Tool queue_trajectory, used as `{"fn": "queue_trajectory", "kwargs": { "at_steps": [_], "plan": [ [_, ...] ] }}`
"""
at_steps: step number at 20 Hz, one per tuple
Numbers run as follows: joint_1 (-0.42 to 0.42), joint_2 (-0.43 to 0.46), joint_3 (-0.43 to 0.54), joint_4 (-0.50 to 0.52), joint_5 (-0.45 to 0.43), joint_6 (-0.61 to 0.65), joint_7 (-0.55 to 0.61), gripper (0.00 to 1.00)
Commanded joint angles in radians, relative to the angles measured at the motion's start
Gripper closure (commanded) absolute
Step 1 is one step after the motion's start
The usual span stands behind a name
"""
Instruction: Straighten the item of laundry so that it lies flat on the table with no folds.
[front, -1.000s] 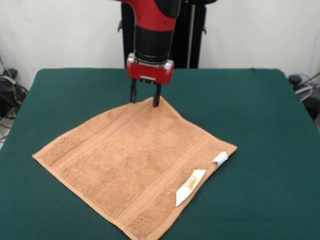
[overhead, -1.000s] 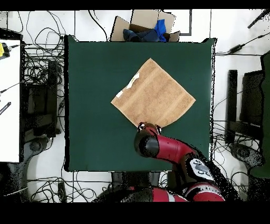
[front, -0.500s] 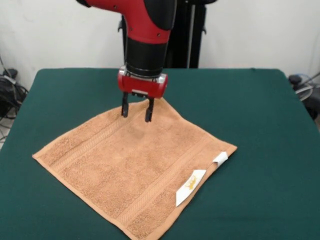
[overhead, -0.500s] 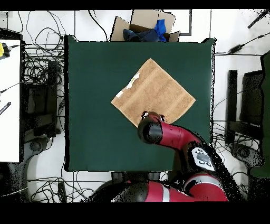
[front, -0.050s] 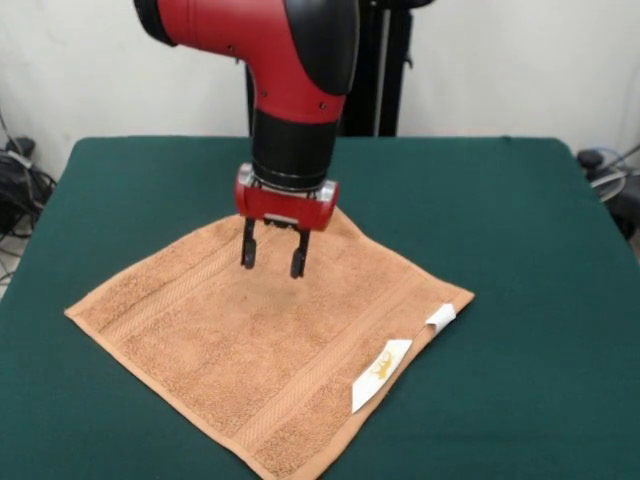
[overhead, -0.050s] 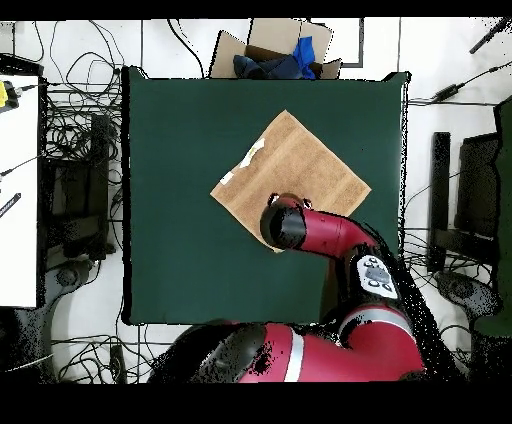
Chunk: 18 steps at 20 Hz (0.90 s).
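The square peach-orange terry towel (front, -0.050s: 270, 340) lies flat near the middle of the dark green felt-covered table (front, -0.050s: 530, 220), turned like a diamond, white tags (front, -0.050s: 382, 372) along one edge. The red-and-black gripper (front, -0.050s: 271, 266) hovers over its far corner, jaws apart, empty. Bare felt surrounds it.

One peach-orange towel (front, -0.050s: 265, 355) lies spread on one green tabletop (front, -0.050s: 520, 220), its corners pointing toward the tabletop's edges. Two white tags (front, -0.050s: 381, 373) hang along a single towel edge, one long and one short. One red and black arm reaches over the cloth, carrying one gripper (front, -0.050s: 272, 266) with two dark fingers (front, -0.050s: 247, 250) parted above it.
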Motion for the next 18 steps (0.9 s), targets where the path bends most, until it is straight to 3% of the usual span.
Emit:
{"fn": "queue_trajectory", "kwargs": {
  "at_steps": [1,13,18],
  "plan": [
    [0.008,0.047,0.009,-0.082,0.03,0.054,0.134,0.0],
    [0.002,-0.032,0.025,0.046,0.044,0.094,0.173,0.0],
    [0.035,-0.041,-0.019,0.066,0.037,0.075,0.191,0.0]
  ]
}}
